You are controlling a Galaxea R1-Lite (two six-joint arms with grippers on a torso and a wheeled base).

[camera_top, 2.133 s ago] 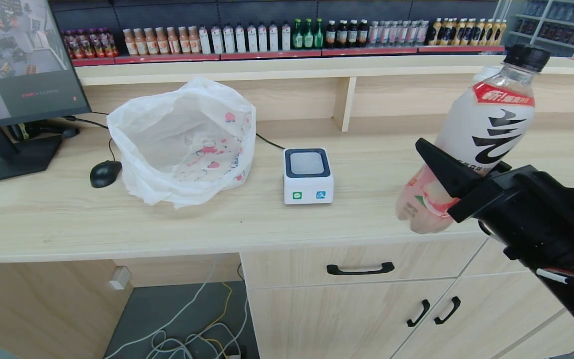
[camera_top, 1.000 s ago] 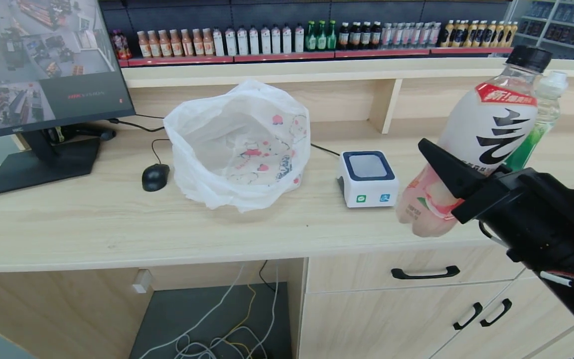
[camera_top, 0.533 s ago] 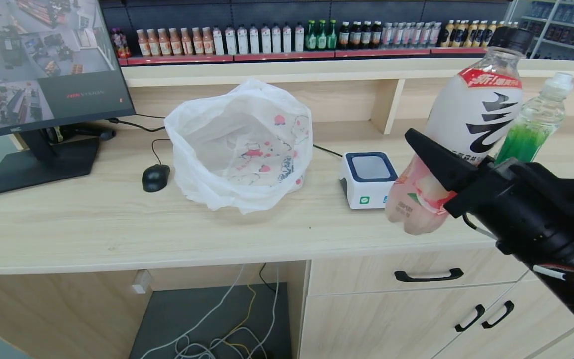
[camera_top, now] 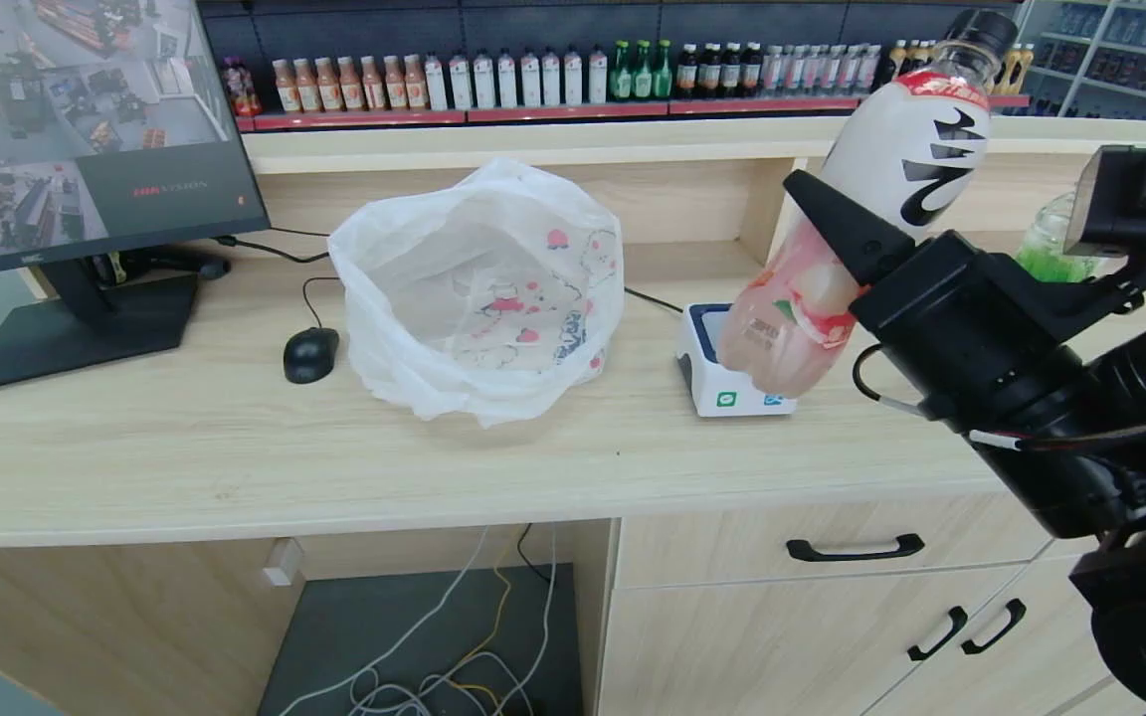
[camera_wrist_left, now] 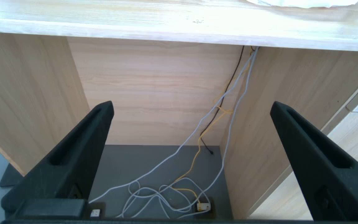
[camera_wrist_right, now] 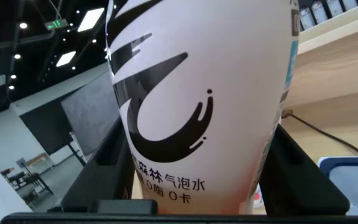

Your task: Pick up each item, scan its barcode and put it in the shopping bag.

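Note:
My right gripper [camera_top: 857, 268] is shut on a white-and-pink peach drink bottle [camera_top: 857, 214] with a black cap, held tilted with its base just above the white barcode scanner [camera_top: 732, 383]. In the right wrist view the bottle [camera_wrist_right: 201, 99] sits between the two black fingers, with a corner of the scanner [camera_wrist_right: 347, 177] beyond it. The white shopping bag [camera_top: 478, 288] stands open on the counter, left of the scanner. A green drink bottle [camera_top: 1046, 249] stands behind my right arm. My left gripper [camera_wrist_left: 194, 162] is open in front of the counter edge, holding nothing.
A monitor [camera_top: 86, 119] on a black stand and a black mouse [camera_top: 311, 353] sit at the counter's left. A raised shelf [camera_top: 533, 149] runs along the back. Drawers with black handles [camera_top: 857, 547] lie under the counter, and loose cables [camera_wrist_left: 185, 186] lie on the floor.
My right gripper has carried the peach bottle left and up, over the scanner, tilting it further. Before that, the head view shifted as the camera moved.

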